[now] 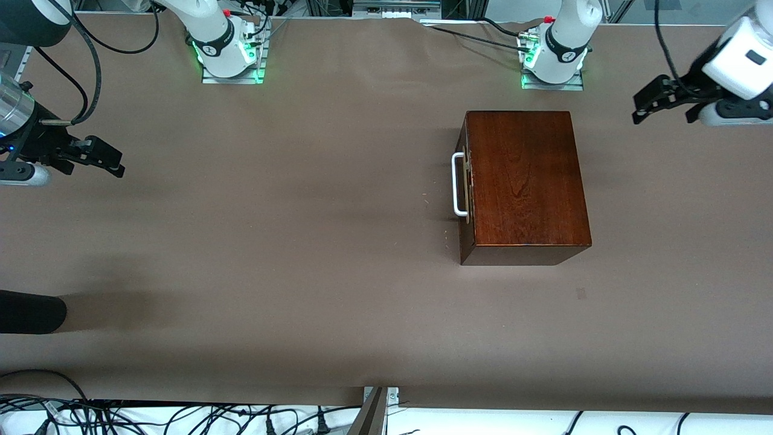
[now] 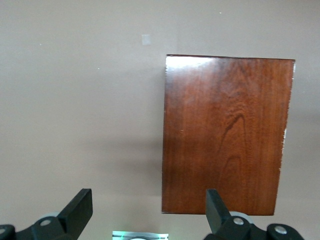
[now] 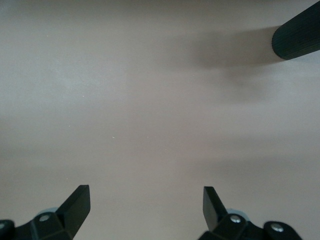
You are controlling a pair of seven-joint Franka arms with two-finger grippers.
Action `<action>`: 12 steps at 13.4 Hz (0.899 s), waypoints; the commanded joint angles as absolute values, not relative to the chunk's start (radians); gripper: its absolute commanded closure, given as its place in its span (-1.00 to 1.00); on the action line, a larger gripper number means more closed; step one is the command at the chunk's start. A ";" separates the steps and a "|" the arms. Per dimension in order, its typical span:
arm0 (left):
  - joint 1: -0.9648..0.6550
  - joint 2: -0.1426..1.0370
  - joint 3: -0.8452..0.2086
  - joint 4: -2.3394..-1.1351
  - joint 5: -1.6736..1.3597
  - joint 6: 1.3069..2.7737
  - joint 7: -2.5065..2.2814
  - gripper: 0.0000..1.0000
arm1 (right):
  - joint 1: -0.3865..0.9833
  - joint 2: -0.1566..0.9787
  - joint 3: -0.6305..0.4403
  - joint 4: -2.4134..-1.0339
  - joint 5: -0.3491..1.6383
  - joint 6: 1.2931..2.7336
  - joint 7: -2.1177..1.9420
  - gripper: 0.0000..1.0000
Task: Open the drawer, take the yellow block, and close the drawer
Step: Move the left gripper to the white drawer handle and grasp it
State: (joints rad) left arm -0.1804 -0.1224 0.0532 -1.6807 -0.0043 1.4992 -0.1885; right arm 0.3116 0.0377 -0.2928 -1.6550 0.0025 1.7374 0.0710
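Right gripper [image 1: 102, 158] hangs with fingers spread, gripping nothing, over bare brown table [image 1: 272, 254]. Closed drawer [image 1: 464, 199] (white bar handle [image 1: 458, 184]) sits in its glossy reddish-brown wooden box [image 1: 525, 181] toward the left arm's end. Left gripper [image 1: 655, 103] hovers spread, empty.

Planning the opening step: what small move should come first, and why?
Probably bring the open left gripper toward the white bar handle: the drawer is shut, its handle faces the right arm's end, and both grippers hang away from the wooden box.
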 commanded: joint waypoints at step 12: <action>-0.264 0.184 -0.314 -1.655 0.002 1.762 -0.638 -1.00 | 0.305 0.034 -0.305 -1.626 -0.011 1.727 0.055 -1.00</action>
